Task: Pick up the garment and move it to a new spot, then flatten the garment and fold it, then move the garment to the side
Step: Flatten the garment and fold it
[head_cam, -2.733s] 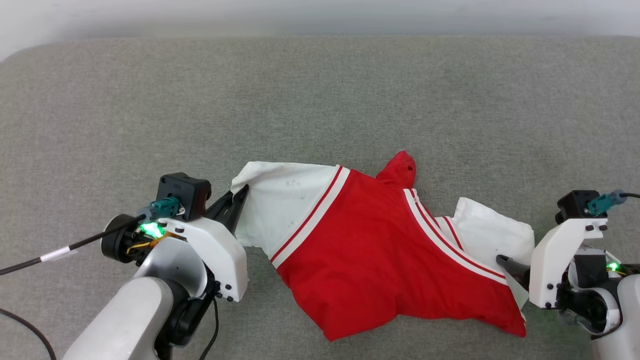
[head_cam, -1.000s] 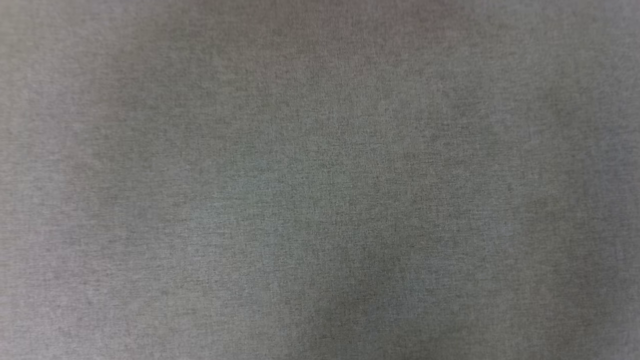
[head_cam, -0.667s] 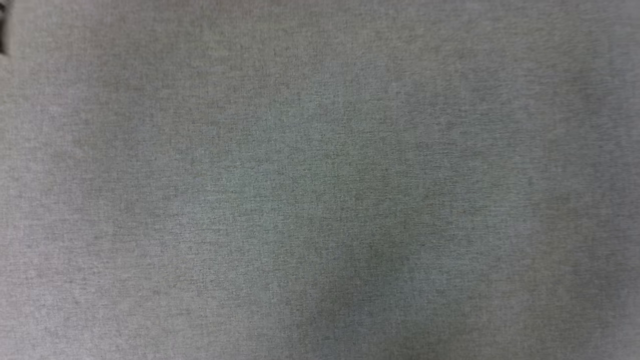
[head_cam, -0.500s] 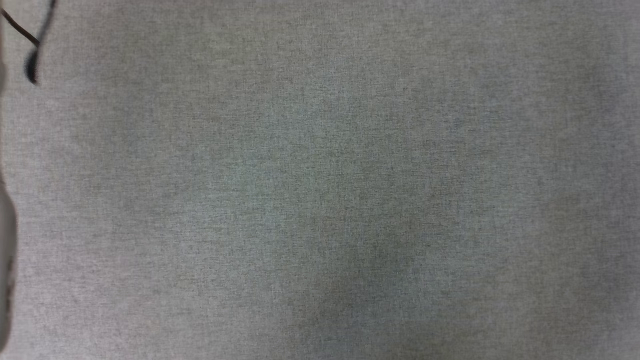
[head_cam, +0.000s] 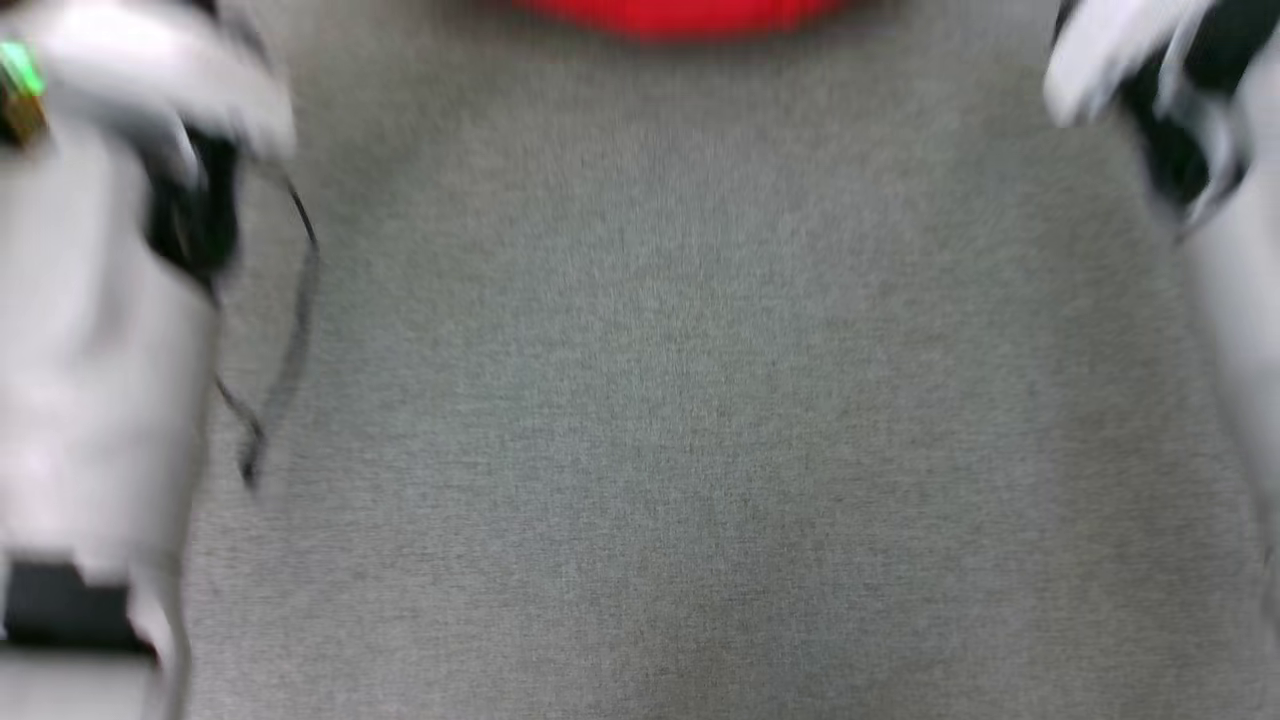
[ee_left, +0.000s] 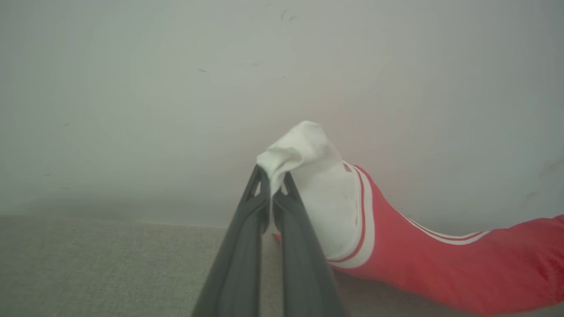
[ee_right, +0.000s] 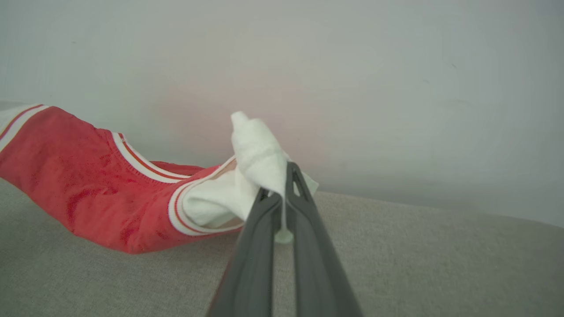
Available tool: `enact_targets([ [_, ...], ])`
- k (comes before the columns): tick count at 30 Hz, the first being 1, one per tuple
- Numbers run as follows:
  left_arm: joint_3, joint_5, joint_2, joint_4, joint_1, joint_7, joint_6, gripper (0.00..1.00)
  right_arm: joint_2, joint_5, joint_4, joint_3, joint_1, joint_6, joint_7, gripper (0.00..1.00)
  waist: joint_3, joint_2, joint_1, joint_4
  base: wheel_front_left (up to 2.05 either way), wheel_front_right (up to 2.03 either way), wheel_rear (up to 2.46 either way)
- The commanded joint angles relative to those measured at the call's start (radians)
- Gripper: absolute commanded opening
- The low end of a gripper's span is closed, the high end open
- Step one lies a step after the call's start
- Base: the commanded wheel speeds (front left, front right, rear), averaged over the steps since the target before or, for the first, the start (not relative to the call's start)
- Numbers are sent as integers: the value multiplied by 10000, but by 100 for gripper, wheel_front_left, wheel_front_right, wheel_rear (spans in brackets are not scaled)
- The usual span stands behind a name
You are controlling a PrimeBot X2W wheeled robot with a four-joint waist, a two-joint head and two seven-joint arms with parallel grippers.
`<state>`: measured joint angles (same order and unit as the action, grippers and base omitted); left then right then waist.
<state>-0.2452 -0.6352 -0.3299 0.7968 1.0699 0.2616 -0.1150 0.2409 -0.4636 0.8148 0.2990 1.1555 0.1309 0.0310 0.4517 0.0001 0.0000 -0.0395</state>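
**Left hand.** In the left wrist view the left hand is closed on the garment. Its two dark fingers meet at the tips and pinch a bunched fold of the white sleeve panel. The pinched fabric stands up above the fingertips. From there the sleeve runs past its red-white striped trim into the red body, which slopes down to the right of that view toward the grey fabric surface.

**Right hand.** In the right wrist view the right hand is likewise clamped on the garment, gripping the other white sleeve panel. A small wad of white fabric rises above the fingertips, and a thin white strand hangs between the fingers. The red body extends to the left of that view and sags low over the grey surface. Contact with the surface cannot be confirmed.

**Head view.** This view is blurred by motion.
- The garment shows as a red strip at the top edge, centred.
- The left forearm stands at the left edge, with a dark cable looping beside it.
- The right forearm stands at the right edge.
- The grey surface lies between the two arms.

**Background.** A pale wall stands behind the garment in both wrist views.
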Motion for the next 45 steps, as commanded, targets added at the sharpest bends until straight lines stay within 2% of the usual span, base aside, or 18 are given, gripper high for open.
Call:
enact_targets([
  [1,133,-20,117,-223,-790,40,-32,0,142,-166,-192,77,-624,-3,-82,0,-731,-1,0,56,0,0,0],
  [6,772,39,272,-1476,-3600,44,185,0,421,-764,-1209,230,-3018,-5,11,0,-1655,-1,0,13,0,0,0],
  [13,820,237,409,-2849,-6954,13,613,0,582,-816,-2862,-516,-6290,-5,485,0,-2685,-1,0,10,0,0,0],
  [17,725,76,404,-3562,-8567,-365,887,0,299,-599,-3893,-1212,-8163,-3,892,0,-3139,-1,0,-21,0,0,0],
  [19,725,55,385,-3758,-8894,-462,957,0,214,-516,-4166,-1416,-8608,-5,1001,0,-3231,-1,0,-27,0,0,0],
  [27,555,168,220,-5459,-11286,-1245,1933,0,-661,450,-6283,-2986,-11852,-5,2200,0,-3975,-1,0,38,0,0,0],
  [34,322,549,-35,-6968,-12452,-1935,2676,0,-1186,1626,-7865,-3624,-13708,-5,3198,0,-4175,-1,0,159,0,0,0],
  [35,294,584,-77,-7132,-12511,-1998,2747,0,-1255,1724,-7999,-3665,-13823,-5,3290,11,-4168,-1,0,181,0,0,0],
  [36,264,639,-101,-7303,-12551,-2047,2802,0,-1304,1815,-8106,-3679,-13874,-5,3356,40,-4157,-1,0,207,0,0,0],
  [37,222,694,-106,-7465,-12564,-2073,2855,0,-1316,1911,-8206,-3683,-13898,-5,3390,100,-4150,-1,0,234,0,0,0],
  [45,10,1003,-197,-8289,-12246,-2198,3021,0,-1057,2028,-8641,-3856,-12786,-3,3096,100,-3943,-1,0,590,0,0,0],
])
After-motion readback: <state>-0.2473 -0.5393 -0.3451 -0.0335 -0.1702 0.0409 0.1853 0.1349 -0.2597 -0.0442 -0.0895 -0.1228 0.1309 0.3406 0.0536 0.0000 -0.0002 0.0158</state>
